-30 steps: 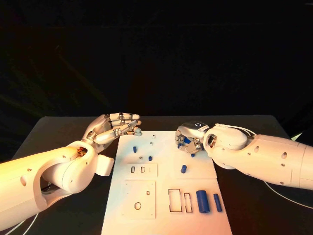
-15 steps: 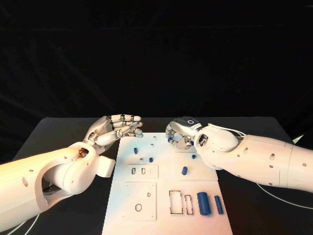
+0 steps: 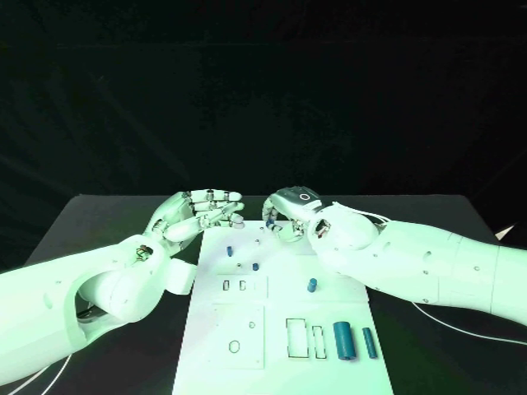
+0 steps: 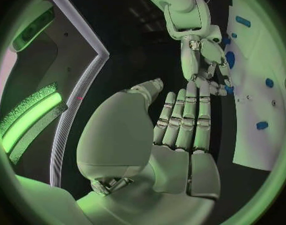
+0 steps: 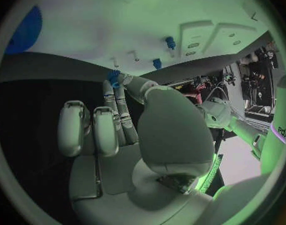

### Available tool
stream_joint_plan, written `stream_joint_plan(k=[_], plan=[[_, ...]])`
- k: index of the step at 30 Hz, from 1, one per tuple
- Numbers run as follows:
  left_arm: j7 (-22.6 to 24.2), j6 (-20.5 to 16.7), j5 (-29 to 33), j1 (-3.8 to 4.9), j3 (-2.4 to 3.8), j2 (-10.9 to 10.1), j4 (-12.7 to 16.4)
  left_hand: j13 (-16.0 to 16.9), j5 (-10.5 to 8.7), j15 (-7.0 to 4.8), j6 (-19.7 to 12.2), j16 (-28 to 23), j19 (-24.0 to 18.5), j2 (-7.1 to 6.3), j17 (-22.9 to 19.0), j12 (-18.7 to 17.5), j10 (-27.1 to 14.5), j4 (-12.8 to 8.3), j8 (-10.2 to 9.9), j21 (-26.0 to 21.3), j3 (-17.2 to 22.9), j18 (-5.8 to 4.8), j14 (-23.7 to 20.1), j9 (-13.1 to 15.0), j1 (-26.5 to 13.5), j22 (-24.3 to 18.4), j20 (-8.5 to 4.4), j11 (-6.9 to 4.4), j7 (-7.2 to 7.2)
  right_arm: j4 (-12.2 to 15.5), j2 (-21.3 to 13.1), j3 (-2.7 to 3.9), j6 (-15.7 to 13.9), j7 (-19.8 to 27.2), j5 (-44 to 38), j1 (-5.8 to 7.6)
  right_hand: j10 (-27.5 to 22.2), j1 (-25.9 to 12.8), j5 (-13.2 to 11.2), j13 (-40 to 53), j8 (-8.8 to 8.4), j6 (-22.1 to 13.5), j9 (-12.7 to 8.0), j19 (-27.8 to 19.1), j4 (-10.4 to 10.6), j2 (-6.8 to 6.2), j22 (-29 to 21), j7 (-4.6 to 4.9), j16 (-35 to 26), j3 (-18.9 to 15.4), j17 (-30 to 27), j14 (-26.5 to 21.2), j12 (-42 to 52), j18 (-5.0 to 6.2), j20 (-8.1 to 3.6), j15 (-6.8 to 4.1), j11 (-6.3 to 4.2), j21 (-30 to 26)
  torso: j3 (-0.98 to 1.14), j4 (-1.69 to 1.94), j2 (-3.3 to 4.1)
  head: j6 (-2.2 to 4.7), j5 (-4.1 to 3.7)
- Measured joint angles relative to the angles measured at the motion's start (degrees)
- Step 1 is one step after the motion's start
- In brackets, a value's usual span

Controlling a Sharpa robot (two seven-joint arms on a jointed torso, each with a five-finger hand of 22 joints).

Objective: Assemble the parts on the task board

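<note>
Black table [image 3: 109, 218] under a black backdrop; green light over the whole scene. White task board [image 3: 278, 329] lies lengthwise down the middle of the table, its far end between the two hands.

Parts on the board, head view: two long blue cylinders [image 3: 343, 340] side by side at the near right corner, next to two empty rectangular slots [image 3: 297, 338]. One short blue peg [image 3: 312, 285] lies loose right of centre. Two small blue pegs [image 3: 230, 249] stand left of centre, toward the far end. A raised square plate [image 3: 239, 286] with two small slots sits mid-left; a larger plate [image 3: 234, 335] with round holes sits nearer.

Right hand [image 3: 290, 216] is over the far end of the board, fingers curled downward. The right wrist view shows a small blue part [image 5: 113, 77] pinched at its fingertips [image 5: 121, 82], close above the board surface.

Left hand [image 3: 199, 214] is at the board's far left corner, just off its edge, fingers held close together and bent; nothing seen in it. In the left wrist view its fingertips [image 4: 199, 87] come very near those of the right hand; whether they touch, I cannot tell.
</note>
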Motion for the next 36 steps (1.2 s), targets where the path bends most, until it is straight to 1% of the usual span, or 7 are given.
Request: stream_joint_plan(k=[13, 20, 23, 25, 28, 31, 36], plan=[[0.05, 0.09, -0.01, 0.16, 0.01, 0.28, -0.34, 0.00, -0.20, 0.00, 0.00, 0.00, 0.00, 0.00, 0.06, 0.00, 0.00, 0.00, 0.00, 0.00, 0.00, 0.00, 0.00, 0.00, 0.00, -0.01, 0.00, 0.00, 0.00, -4.28, 3.38, 0.00, -0.51, 0.68, 1.36, -0.75, 0.00, -0.01, 0.10, 0.00, 0.00, 0.00, 0.07, 0.00, 0.00, -0.01, -0.01, 0.00, 0.23, -0.01, 0.10, 0.00, -0.14, 0.00, 0.00, 0.00, 0.00, -0.01, -0.02, -0.08, 0.00, -0.04, 0.48], [0.10, 0.11, -0.01, 0.36, 0.01, 0.36, -0.81, 0.00, -0.20, -0.05, 0.00, 0.00, 0.00, 0.00, 0.13, -0.11, 0.05, 0.00, 0.00, 0.00, 0.00, 0.00, -0.38, 0.00, 0.00, 0.07, 0.00, 0.05, 0.00, -6.22, 4.85, 0.00, -0.26, 1.07, 1.94, -1.18, 0.00, -0.17, 0.26, 0.00, 0.00, 0.00, 0.14, -0.01, 0.01, -0.17, -0.04, 0.00, 0.22, -0.02, 0.09, 0.00, -0.37, 0.00, 0.00, 0.00, 0.00, -0.01, -0.03, -0.08, 0.00, -0.04, 0.52], [0.15, 0.16, -0.01, 0.62, 0.01, 0.45, -1.67, 0.00, -0.20, 0.29, 0.00, 0.00, -0.38, 0.00, 0.24, -0.28, 0.21, -0.16, 0.00, 0.00, 0.16, 0.00, -0.72, 0.00, 0.00, 0.07, 0.25, 0.20, 0.00, -6.80, 5.24, -0.01, 0.00, 1.22, 2.14, -1.45, 0.00, -0.31, 0.30, 0.00, 0.00, -0.16, 0.15, -0.01, 0.01, -0.31, -0.19, 0.15, 0.22, -0.02, 0.09, 0.00, -0.42, 0.01, 0.00, 0.00, 0.00, -0.01, -0.03, -0.08, 0.01, -0.04, 0.51], [0.20, 0.18, -0.01, 0.92, 0.01, 0.54, -2.60, 0.00, -0.20, 0.08, 0.00, 0.00, -0.95, 0.00, 0.28, -0.29, 0.20, -0.16, 0.00, 0.00, 0.16, 0.00, -0.93, 0.00, 0.00, 0.07, 0.30, 0.20, 0.00, -7.18, 5.45, -0.01, 0.19, 1.31, 2.26, -1.55, 0.00, -0.31, 0.31, 0.00, 0.00, -0.18, 0.15, -0.01, 0.01, -0.31, -0.19, 0.18, 0.22, -0.02, 0.08, 0.00, -0.45, 0.01, 0.00, 0.00, 0.00, -0.01, -0.03, -0.04, 0.01, -0.04, 0.56], [0.30, 0.19, -0.01, 1.38, 0.02, 0.56, -4.08, 0.00, -0.20, 0.29, 0.00, 0.00, -0.95, 0.00, 0.31, -0.28, 0.20, -0.16, 0.00, 0.00, 0.16, 0.00, -1.13, 0.00, 0.00, 0.07, 0.30, 0.20, 0.00, -7.78, 5.76, -0.01, 0.44, 1.45, 2.40, -1.63, 0.00, -0.31, 0.31, 0.00, 0.00, -0.18, 0.15, -0.01, 0.01, -0.31, -0.19, 0.18, 0.22, -0.02, 0.08, 0.00, -0.57, 0.01, 0.00, 0.00, 0.00, -0.01, -0.03, -0.04, 0.02, -0.13, 0.72], [0.39, 0.19, 0.00, 1.69, 0.06, 0.56, -5.26, 0.00, -0.20, 0.29, 0.00, 0.00, -1.15, 0.00, 0.31, -0.28, 0.20, -0.16, 0.00, 0.00, 0.16, 0.00, -1.13, 0.00, 0.00, 0.07, 0.49, 0.20, 0.00, -8.42, 6.09, -0.01, 0.65, 1.56, 2.50, -1.69, 0.00, -0.31, 0.31, 0.00, 0.00, -0.18, 0.15, -0.01, 0.01, -0.31, -0.19, 0.18, 0.22, -0.03, 0.08, 0.00, -0.58, 0.01, 0.00, 0.00, 0.00, -0.01, -0.02, -0.05, 0.02, -0.14, 0.83], [0.48, 0.21, 0.03, 2.03, 0.10, 0.65, -6.63, 0.00, -0.20, 0.29, 0.00, 0.00, -1.35, 0.00, 0.36, -0.28, 0.20, -0.16, 0.00, 0.00, 0.16, 0.00, -1.13, -0.01, 0.00, 0.06, 0.29, 0.20, 0.00, -9.29, 6.62, 0.01, 1.11, 1.88, 2.62, -1.82, 0.00, -0.32, 0.30, 0.00, 0.00, -0.26, 0.18, -0.01, 0.01, -0.32, -0.21, 0.21, 0.22, -0.03, 0.08, 0.00, -0.69, 0.01, 0.00, 0.00, 0.00, -0.01, -0.04, -0.06, 0.02, -0.20, 0.90]])
